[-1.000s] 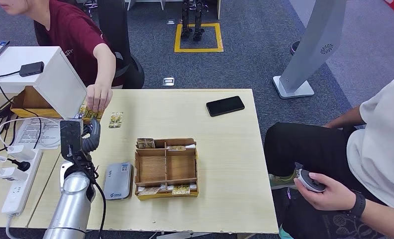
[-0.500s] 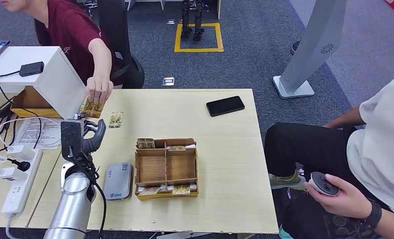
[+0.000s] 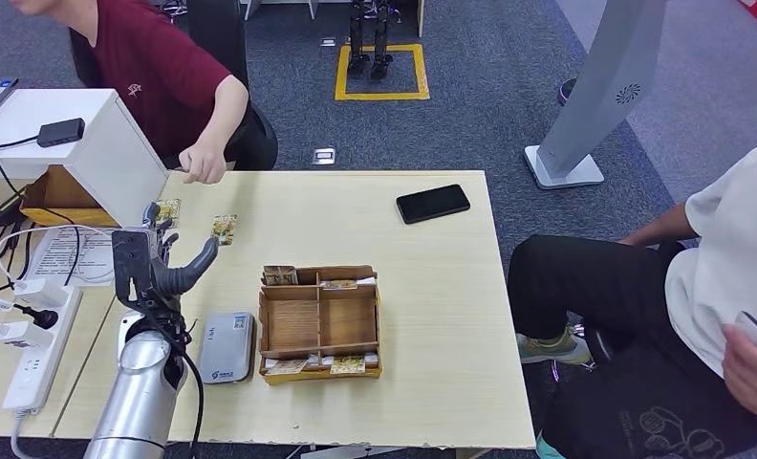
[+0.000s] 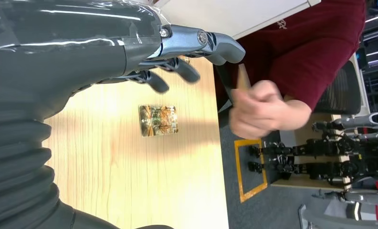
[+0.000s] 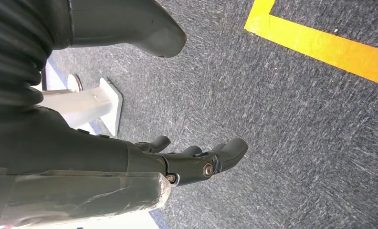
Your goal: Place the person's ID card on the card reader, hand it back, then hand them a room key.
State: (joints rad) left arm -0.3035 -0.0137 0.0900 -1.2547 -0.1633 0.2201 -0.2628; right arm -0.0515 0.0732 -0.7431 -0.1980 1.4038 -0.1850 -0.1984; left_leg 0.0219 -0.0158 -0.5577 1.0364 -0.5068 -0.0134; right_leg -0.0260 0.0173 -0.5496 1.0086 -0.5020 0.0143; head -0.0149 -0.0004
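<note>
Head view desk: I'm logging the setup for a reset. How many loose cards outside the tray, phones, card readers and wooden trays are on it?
Loose cards: 2
Black phone: 1
Grey card reader: 1
Wooden tray: 1
Total: 5

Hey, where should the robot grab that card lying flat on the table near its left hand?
Judging by its pose, pinch the card across its long edges from above. It lies flat and apart from other things, so the left hand probably must catch an edge first.
</note>
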